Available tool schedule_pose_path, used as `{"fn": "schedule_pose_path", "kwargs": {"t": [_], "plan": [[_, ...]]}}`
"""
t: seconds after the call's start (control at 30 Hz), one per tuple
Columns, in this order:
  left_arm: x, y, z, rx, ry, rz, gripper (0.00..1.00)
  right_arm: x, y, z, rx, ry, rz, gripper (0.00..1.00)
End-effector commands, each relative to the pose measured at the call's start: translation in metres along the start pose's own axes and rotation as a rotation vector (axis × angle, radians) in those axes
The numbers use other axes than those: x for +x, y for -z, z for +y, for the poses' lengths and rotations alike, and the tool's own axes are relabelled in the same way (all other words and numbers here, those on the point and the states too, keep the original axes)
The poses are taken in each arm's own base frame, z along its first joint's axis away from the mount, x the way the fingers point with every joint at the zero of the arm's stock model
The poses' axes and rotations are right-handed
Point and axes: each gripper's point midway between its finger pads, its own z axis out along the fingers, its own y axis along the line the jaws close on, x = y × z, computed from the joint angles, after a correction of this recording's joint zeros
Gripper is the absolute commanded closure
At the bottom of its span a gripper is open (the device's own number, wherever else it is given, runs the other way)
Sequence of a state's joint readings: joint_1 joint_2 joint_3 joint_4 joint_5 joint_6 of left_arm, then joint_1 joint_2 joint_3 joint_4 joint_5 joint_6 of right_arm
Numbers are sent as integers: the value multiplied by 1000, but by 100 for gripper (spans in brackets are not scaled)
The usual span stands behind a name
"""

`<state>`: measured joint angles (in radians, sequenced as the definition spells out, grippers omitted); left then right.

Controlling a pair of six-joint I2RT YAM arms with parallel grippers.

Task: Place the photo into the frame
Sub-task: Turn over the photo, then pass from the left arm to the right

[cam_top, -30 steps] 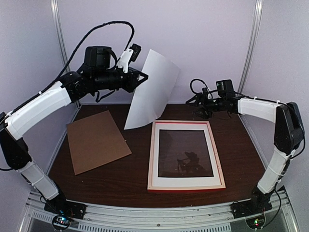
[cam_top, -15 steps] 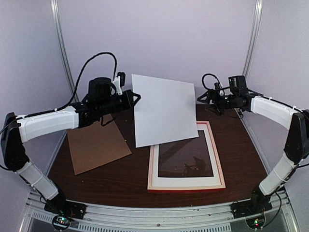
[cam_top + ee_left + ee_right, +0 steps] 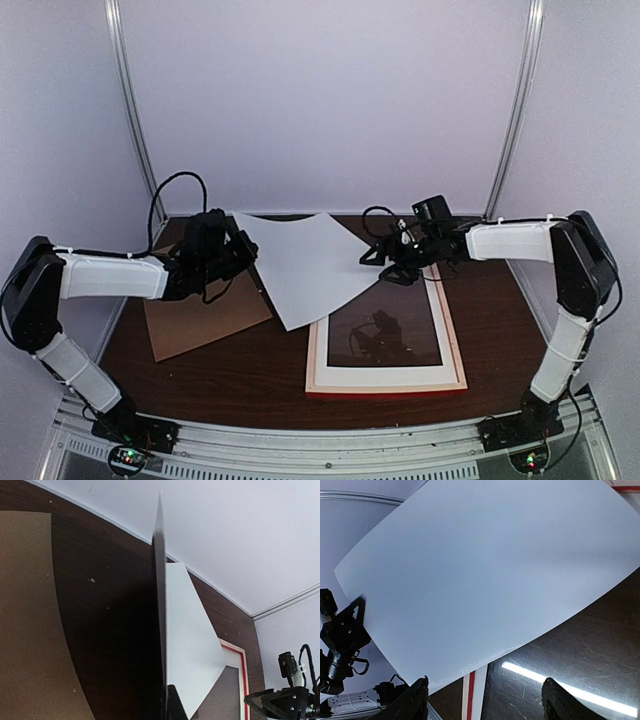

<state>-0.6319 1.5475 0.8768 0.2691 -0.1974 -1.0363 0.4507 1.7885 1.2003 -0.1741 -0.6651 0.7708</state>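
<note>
Left of the large rectangular picture frame (image 3: 385, 386) of thin red-edged wooden strips, which lies flat on the dark brown wooden table (image 3: 240, 375), a plain brown backing board (image 3: 195, 318) also lies flat. Above that board's far edge, the left gripper (image 3: 246, 256) is pinched tight on the left edge of the photo (image 3: 305, 262). This rectangular paper print is held clear of the table, white back up, with part of it hanging over the frame's far left corner.

Over the frame's far edge, the right gripper (image 3: 378, 262) has its fingers spread wide at the photo's right edge, clamping nothing.

Only the left wrist camera shows the print edge-on, with a dark side. Only the right wrist camera shows a light streak on the frame's glass pane (image 3: 570, 672).

Pale lilac walls (image 3: 330, 100) surround the table.
</note>
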Motion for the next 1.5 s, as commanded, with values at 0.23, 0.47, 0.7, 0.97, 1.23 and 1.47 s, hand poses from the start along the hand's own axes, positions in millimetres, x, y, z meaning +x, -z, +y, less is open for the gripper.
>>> {"fn": "schedule_pose_path", "kwargs": {"t": [0.23,0.47,0.7,0.97,1.23,1.47], "plan": [[-16,20,18,-46,166,-101,100,39,-61,2,-59,-71,67,23],[-10,25,28,-65,253,-91,100,63,-73,12,-104,-107,94,24],[-2,28,31,-60,335,-60,100,91,-83,36,-184,-137,108,24],[8,38,37,-54,401,-27,100,122,-97,54,-241,-188,92,24],[17,53,40,-36,411,-21,100,125,-109,61,-283,-231,43,29],[26,60,48,-55,399,-4,100,109,-109,56,-270,-233,0,40]]}}
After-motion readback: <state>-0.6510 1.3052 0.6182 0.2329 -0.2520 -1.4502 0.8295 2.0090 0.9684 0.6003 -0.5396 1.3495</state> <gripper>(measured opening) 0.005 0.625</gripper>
